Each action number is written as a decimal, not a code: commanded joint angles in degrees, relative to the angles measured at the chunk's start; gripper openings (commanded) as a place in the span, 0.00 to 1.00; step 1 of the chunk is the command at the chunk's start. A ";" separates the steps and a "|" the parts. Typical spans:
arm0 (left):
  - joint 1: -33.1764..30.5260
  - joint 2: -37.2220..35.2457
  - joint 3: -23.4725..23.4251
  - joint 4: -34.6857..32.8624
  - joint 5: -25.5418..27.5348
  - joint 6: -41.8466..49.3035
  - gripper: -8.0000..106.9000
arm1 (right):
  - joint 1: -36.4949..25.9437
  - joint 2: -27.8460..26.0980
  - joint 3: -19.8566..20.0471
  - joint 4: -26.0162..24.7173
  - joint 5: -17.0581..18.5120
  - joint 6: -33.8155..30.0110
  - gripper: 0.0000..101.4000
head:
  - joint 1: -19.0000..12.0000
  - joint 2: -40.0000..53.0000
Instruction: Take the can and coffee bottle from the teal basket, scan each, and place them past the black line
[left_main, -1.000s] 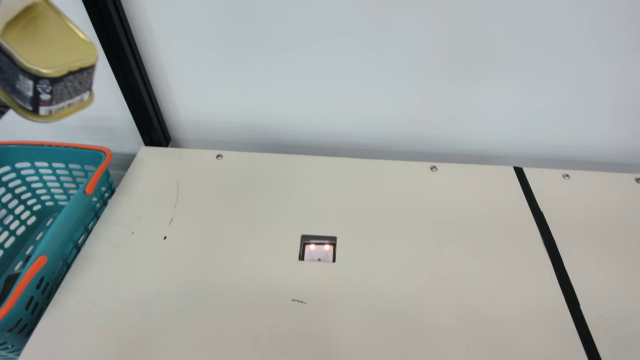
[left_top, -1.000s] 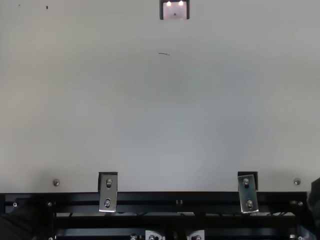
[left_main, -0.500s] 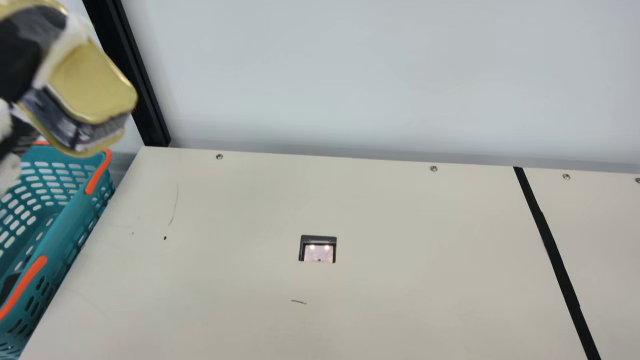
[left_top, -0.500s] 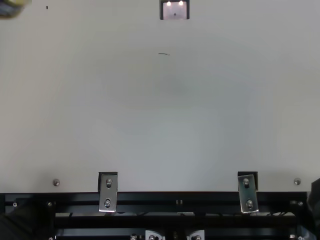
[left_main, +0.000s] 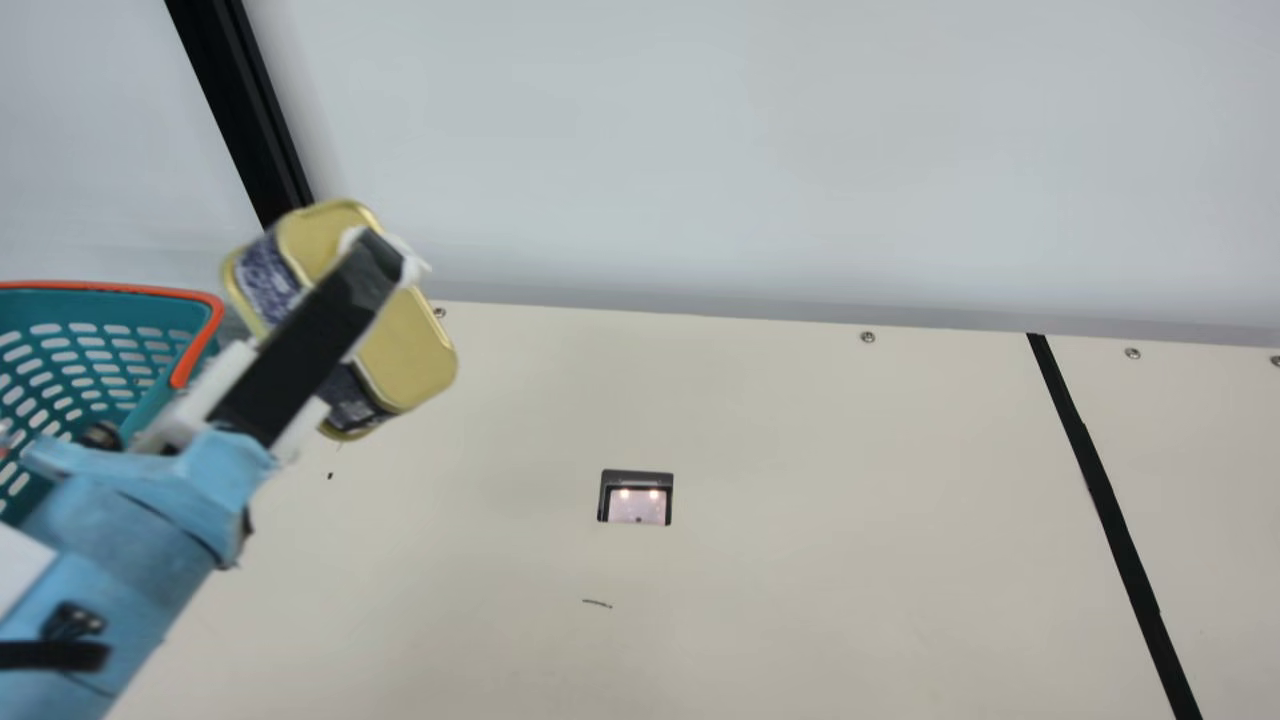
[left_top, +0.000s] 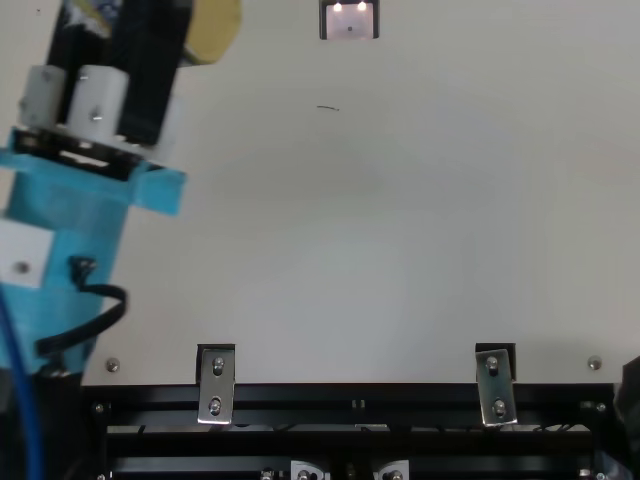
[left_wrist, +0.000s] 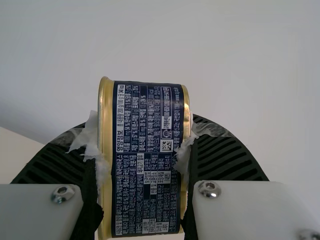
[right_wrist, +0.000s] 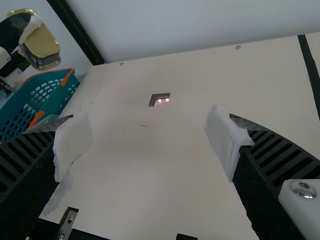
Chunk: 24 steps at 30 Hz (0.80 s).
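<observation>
Left gripper (left_main: 340, 300) closed on gold and navy can (left_main: 412, 345) with 2 fingers, can tilted in the air, between teal basket (left_main: 100, 308) and scanner window (left_main: 637, 505) in main view, right gripper (right_wrist: 150, 142) holding nothing, its 2 fingers wide apart.

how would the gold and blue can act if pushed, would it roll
The can would probably slide before rolling, given its broad flat faces. It seems stiff: its walls show no obvious dent in the grip of the left tool. Smooth metal may be slippery, though the white wrapping touching it could add grip.
</observation>
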 joint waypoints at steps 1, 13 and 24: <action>-0.02 2.90 0.38 4.86 -1.22 -3.98 0.16 | 0.00 0.00 0.00 0.00 0.00 0.00 1.00 | -0.42 -0.02; 3.48 17.08 -0.15 24.24 -8.26 -18.35 0.16 | 0.00 0.00 0.00 0.00 0.00 0.00 1.00 | -0.42 -0.02; 7.09 31.62 -3.61 37.30 -17.10 -23.36 0.16 | 0.00 0.00 0.00 0.00 0.00 0.00 1.00 | -0.42 -0.02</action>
